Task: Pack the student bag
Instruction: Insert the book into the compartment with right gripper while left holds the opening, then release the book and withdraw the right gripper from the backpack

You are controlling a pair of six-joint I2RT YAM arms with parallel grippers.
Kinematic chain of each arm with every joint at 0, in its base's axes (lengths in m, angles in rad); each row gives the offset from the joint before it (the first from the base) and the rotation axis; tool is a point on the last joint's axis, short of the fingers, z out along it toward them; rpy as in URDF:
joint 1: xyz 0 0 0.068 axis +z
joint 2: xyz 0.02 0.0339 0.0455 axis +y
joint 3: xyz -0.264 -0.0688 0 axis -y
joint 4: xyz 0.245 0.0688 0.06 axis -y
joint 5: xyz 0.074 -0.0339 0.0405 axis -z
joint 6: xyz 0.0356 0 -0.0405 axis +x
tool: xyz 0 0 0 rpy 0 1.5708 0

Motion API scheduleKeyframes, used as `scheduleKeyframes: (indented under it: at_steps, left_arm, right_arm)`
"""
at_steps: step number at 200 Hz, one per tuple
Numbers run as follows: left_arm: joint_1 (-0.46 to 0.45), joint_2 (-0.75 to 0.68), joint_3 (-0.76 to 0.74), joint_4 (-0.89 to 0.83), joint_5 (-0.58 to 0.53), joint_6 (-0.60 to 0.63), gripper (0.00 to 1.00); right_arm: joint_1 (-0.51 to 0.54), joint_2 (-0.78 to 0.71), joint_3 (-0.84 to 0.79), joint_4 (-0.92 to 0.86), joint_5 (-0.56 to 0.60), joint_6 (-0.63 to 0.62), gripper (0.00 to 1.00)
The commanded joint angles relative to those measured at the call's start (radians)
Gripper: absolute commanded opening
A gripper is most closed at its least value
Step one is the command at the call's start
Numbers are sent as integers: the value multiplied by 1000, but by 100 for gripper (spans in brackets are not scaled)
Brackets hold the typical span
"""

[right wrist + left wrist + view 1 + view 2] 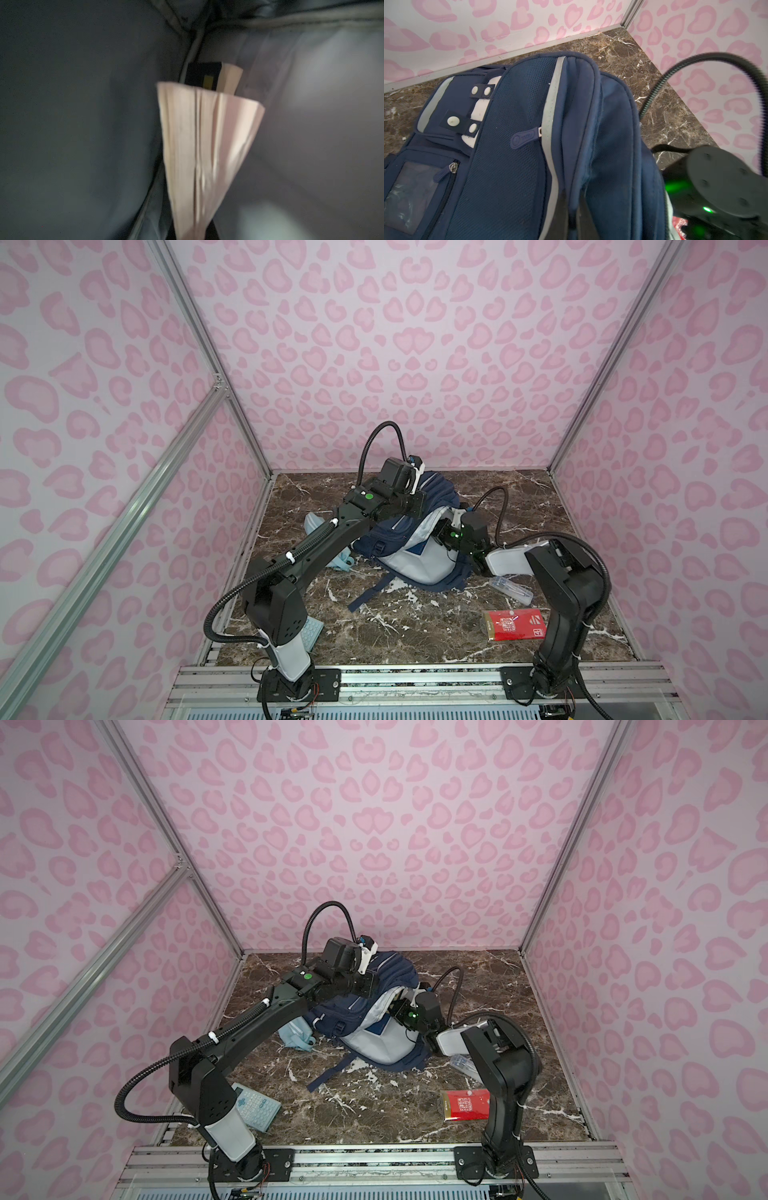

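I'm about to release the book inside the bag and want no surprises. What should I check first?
1. Left end effector gripping the student bag's rim: ok.
2. Right end effector shut on the book: ok.
3. Book inside the bag: ok.
4. Pages closed: not ok, fanned out.
5. Book resting on the bag's bottom: cannot tell.
6. All items packed: not ok; calculator, red book, clear pencil case, light-blue pouch lie outside.

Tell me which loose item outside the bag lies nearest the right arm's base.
The red packet, flat right beside it. The clear case sits farther back; the calculator and light-blue pouch lie on the left.
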Motion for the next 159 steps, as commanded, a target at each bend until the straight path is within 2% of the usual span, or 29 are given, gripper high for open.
scheduleKeyframes:
  at_steps: [1,5,23,45,58,72,84,103,126,150,159]
  left_arm:
    - [1,-12,7,122,61,-4,3]
    - [3,-11,12,115,58,-4,3]
    - [9,-2,28,98,68,-3,3]
    - [11,3,12,112,68,-9,3]
    - [14,14,7,110,62,-18,3]
    - [16,21,-9,127,70,-32,3]
    - [15,25,-31,152,80,-54,3]
    - [15,32,-62,198,94,-84,3]
    - [15,49,-86,227,99,-109,3]
    - [13,66,-139,284,106,-161,3]
    - [8,78,-151,293,121,-169,3]
  right_arm:
    - [9,84,84,98,41,61,0]
    - [12,95,101,88,54,68,0]
    - [35,147,171,44,94,104,15]
    - [49,188,222,-15,84,114,40]
    - [44,168,194,-38,72,98,49]
    - [34,109,126,-61,68,66,54]
    - [22,37,56,-96,70,23,61]
    - [4,-79,-3,-268,54,-91,62]
    - [-21,-206,-127,-338,28,-158,61]
    - [-22,-359,-259,-422,31,-235,54]
    - [-21,-421,-289,-474,30,-272,55]
